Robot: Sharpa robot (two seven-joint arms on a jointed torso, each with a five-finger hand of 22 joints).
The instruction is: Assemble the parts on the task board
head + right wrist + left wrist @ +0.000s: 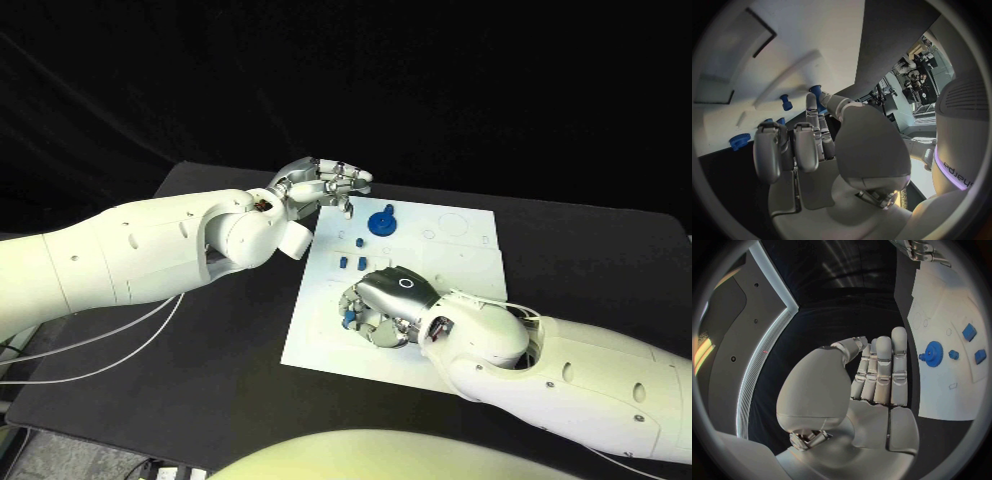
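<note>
- Your left hand [320, 183] hovers at the board's [462, 250] 11 o'clock corner; fingers together, holding nothing
- Your right hand [387, 305] hovers with fingers closed on a small blue part at 7 o'clock; grip unclear
- Gear [382, 222] stands at 12 o'clock

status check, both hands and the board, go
Left hand empty, fingers curled, off white task board. Right hand hovering, closed on a small blue part; grasp unclear. Blue gear unobstructed.

The white task board [462, 262] lies flat mid-table, a blue gear [384, 222] and small blue parts [351, 262] on it.
</note>
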